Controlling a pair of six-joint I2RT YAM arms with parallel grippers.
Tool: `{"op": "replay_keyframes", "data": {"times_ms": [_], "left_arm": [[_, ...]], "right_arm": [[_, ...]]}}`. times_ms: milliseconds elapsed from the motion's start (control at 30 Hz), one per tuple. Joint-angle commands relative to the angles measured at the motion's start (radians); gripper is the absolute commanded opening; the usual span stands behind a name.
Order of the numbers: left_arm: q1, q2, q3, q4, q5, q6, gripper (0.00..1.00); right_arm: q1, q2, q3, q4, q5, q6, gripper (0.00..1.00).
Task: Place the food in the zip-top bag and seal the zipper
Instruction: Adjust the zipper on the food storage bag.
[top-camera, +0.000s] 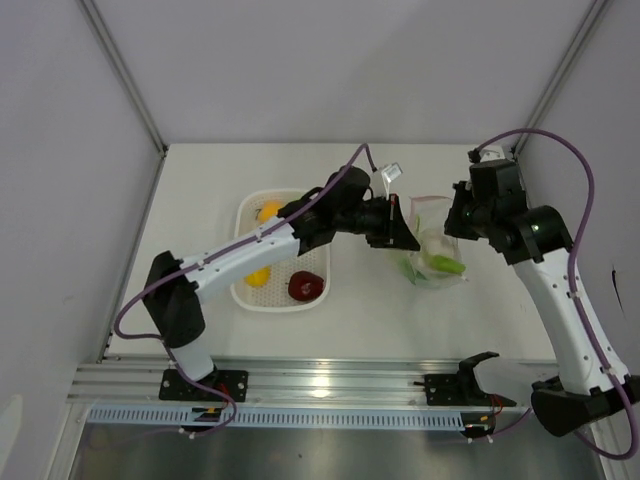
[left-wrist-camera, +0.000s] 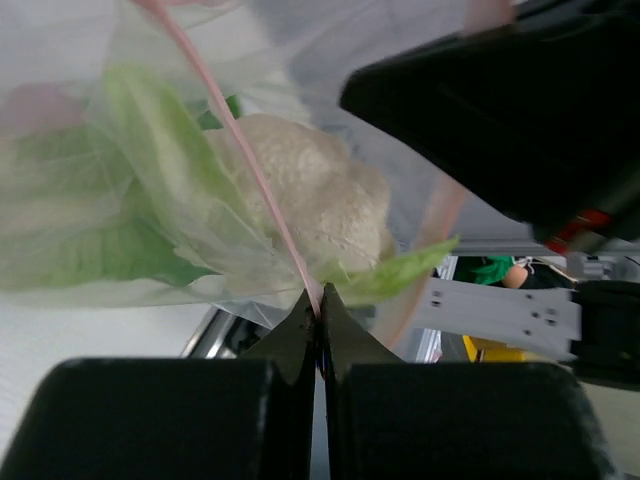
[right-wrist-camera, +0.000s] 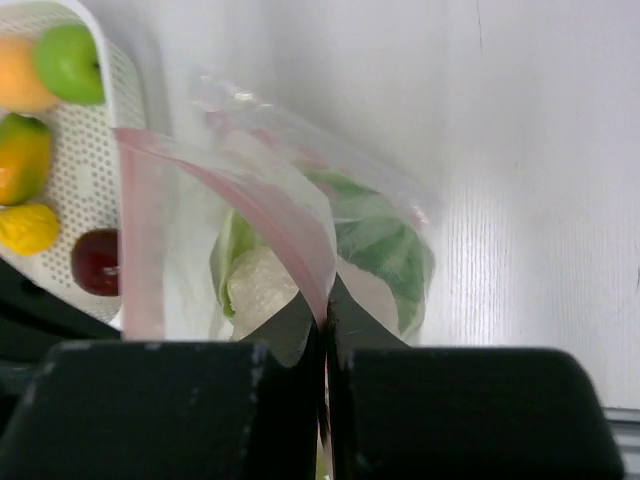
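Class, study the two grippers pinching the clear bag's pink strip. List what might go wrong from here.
1. The left gripper and right gripper both pinch the thin pink zipper strip by their tips only, so the floppy clear plastic bag may slip free.
2. Sealing now would leave the dark red apple in the white perforated basket.

zip-top bag (right-wrist-camera: 190, 240): clear
zipper (left-wrist-camera: 250, 170): pink strip
cauliflower (left-wrist-camera: 310, 190): green leaves, whitish head
basket (right-wrist-camera: 85, 190): white, with many small holes
apple (right-wrist-camera: 95, 262): dark red
round fruit (right-wrist-camera: 70, 62): lime green
cables (top-camera: 545, 131): purple
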Motion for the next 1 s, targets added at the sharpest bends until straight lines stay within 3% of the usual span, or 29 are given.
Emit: {"op": "replay_keyframes", "data": {"times_ms": [0,167,333,467,500,567,667,733,867,967], "left_arm": [[0.003,-0.083,0.019,-0.018,0.031,0.016,0.01],[0.052,0.016,0.052,-0.183,0.023,0.063,0.01],[0.04,-0.107,0.152,-0.207,-0.023,0.09,0.01],[0.013,-0.201,0.056,-0.141,-0.034,0.047,0.01],[0.016,-0.21,-0.07,-0.069,-0.037,0.033,0.01],[0.035,-0.171,-0.134,-0.021,-0.034,-0.014,0.0],[0.079,-0.033,-0.107,-0.074,0.036,0.002,0.01],[0.069,-0.049,-0.076,-0.066,0.029,0.01,0.01],[0.0,-0.172,0.009,-0.147,-0.052,0.07,0.01],[-0.01,-0.186,0.025,-0.129,-0.049,0.065,0.01]], "right_arm": [[-0.005,-0.075,-0.006,0.043,0.006,0.009,0.0],[-0.077,-0.035,-0.224,0.129,-0.077,-0.017,0.0],[-0.096,-0.044,-0.026,0.034,-0.016,-0.049,0.0],[-0.096,-0.112,0.098,-0.027,-0.025,-0.032,0.0],[-0.096,-0.13,0.028,-0.005,-0.054,-0.026,0.0],[-0.099,-0.162,-0.113,0.099,-0.069,-0.014,0.0],[-0.117,-0.101,-0.288,0.147,-0.101,-0.033,0.0],[-0.119,-0.044,-0.211,0.099,-0.056,-0.047,0.0],[-0.119,-0.139,0.03,0.013,-0.017,-0.063,0.0],[-0.119,-0.153,0.095,-0.018,-0.066,-0.046,0.0]]}}
